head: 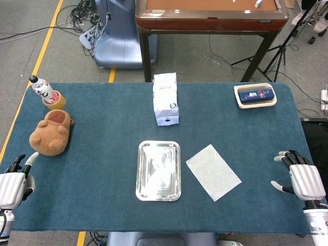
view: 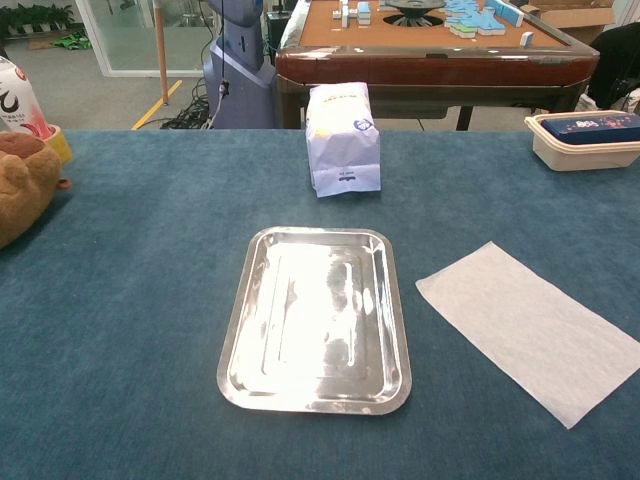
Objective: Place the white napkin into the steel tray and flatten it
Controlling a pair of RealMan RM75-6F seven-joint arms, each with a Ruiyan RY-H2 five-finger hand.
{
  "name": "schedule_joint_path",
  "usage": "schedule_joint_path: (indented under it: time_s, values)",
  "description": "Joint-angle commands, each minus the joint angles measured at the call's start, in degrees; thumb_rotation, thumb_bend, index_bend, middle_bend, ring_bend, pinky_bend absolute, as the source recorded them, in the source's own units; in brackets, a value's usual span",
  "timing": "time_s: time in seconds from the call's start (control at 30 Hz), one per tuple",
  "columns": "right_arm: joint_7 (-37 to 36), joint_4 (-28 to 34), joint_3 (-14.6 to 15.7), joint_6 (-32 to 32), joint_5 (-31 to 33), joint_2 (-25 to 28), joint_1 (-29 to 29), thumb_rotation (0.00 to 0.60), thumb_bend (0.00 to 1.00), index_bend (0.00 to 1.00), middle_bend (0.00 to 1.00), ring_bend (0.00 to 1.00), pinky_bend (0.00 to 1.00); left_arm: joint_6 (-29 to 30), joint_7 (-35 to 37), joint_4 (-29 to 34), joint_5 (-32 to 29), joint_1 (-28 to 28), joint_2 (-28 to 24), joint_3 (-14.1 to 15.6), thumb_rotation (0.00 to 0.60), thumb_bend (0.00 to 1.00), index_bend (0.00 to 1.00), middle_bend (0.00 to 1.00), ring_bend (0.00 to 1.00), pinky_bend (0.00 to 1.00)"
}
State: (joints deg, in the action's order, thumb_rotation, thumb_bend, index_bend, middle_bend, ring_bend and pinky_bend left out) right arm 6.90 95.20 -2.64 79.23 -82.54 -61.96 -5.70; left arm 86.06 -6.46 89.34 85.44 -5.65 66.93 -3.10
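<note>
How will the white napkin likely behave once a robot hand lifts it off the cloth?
The white napkin looks thin and lies fully flat, so it will probably droop and fold when lifted. Its flush edges may be hard to pinch. It seems very light, so it may shift on the cloth.

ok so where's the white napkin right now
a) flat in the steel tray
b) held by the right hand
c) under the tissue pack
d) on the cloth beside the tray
d: the white napkin lies flat on the blue cloth, apart from the empty steel tray.
</note>
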Motion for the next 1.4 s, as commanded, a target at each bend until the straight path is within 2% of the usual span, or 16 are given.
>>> schedule_joint_path:
  time_s: [0.03, 0.13, 0.27, 0.37, 0.47, 0.53, 0.63, 0.8, 0.83, 0.93, 1.23, 1.4]
  values:
    - [0.05, 0.08, 0.17, -0.12, -0.2, 0.0, -0.04, 0.6, 0.0, 0.34, 0.27, 0.15, 0.25, 0.24, 0.06, 0.12, 0.07, 0.13, -0.09, 0.02, 0.6, 0.0, 0.13, 0.12, 0.12, 0.29]
    - [0.0, 0.15, 0.24, -0.46, -0.2, -0.03, -0.21, 0.6, 0.0, 0.34, 0.27, 0.15, 0.28, 0.44, 0.07, 0.14, -0.03, 0.29, -0.12, 0.02, 0.6, 0.0, 0.14, 0.13, 0.12, 0.29]
    - [-0.42, -0.05, 0.28, -1.2, -0.06, -0.22, -0.55, 0.6, 0.0, 0.34, 0.29, 0.19, 0.45, 0.46, -0.1, 0.49, -0.46, 0.47, -0.33, -0.05, 0.6, 0.0, 0.14, 0.13, 0.12, 0.29]
    - [-0.32, 0.01, 0.54, -1.09, -0.64, -0.37, -0.57, 0.6, 0.0, 0.36, 0.34, 0.27, 0.57, 0.44, -0.25, 0.62, -0.42, 0.59, -0.37, 0.13, 0.6, 0.0, 0.14, 0.14, 0.12, 0.3]
    - [0.28, -0.24, 0.92, -0.12, -2.32, -0.87, -0.49, 0.6, 0.0, 0.42, 0.48, 0.43, 0.69, 0.56, -0.43, 0.81, -0.21, 0.66, -0.35, 0.24, 0.6, 0.0, 0.14, 0.14, 0.12, 0.3]
    - [0.56, -0.32, 1.25, 0.13, -3.5, -1.17, -0.62, 0.6, 0.0, 0.49, 0.62, 0.57, 0.79, 0.79, -0.62, 0.88, -0.05, 0.73, -0.24, 0.26, 0.6, 0.0, 0.14, 0.14, 0.12, 0.31]
    - [1.21, -1.07, 1.71, 0.68, -5.35, -2.09, -0.8, 0.6, 0.0, 0.53, 0.76, 0.7, 0.88, 1.06, -0.57, 0.61, 0.38, 0.74, 0.06, 0.33, 0.6, 0.0, 0.15, 0.14, 0.11, 0.31]
    - [1.46, -2.56, 2.78, -0.26, -8.0, -3.05, -1.75, 0.6, 0.0, 0.54, 0.97, 0.91, 0.99, 1.52, -0.62, 0.53, 0.58, 0.9, 0.2, 0.27, 0.6, 0.0, 0.15, 0.14, 0.11, 0.32]
    - [1.23, -2.71, 2.88, -0.48, -8.36, -3.2, -1.97, 0.6, 0.0, 0.54, 0.99, 0.95, 1.0, 1.59, -0.63, 0.55, 0.59, 0.94, 0.19, 0.27, 0.6, 0.0, 0.15, 0.14, 0.11, 0.32]
    - [1.32, -3.55, 3.16, -1.03, -9.66, -3.87, -2.73, 0.6, 0.0, 0.52, 1.0, 1.0, 1.0, 1.62, -0.52, 0.71, 0.48, 1.04, 0.09, 0.26, 0.6, 0.0, 0.15, 0.14, 0.11, 0.32]
    - [2.84, -5.52, 4.46, -3.44, -11.8, -6.49, -4.42, 0.6, 0.0, 0.51, 1.0, 1.0, 1.0, 0.98, -1.05, 0.87, 0.22, 0.91, 0.1, 0.34, 0.6, 0.0, 0.15, 0.14, 0.11, 0.33]
    - [2.95, -7.39, 5.4, -4.6, -12.98, -8.3, -5.14, 0.6, 0.0, 0.47, 1.0, 1.0, 1.0, 1.06, -0.86, 0.97, 0.04, 1.02, -0.04, 0.27, 0.6, 0.0, 0.15, 0.14, 0.11, 0.33]
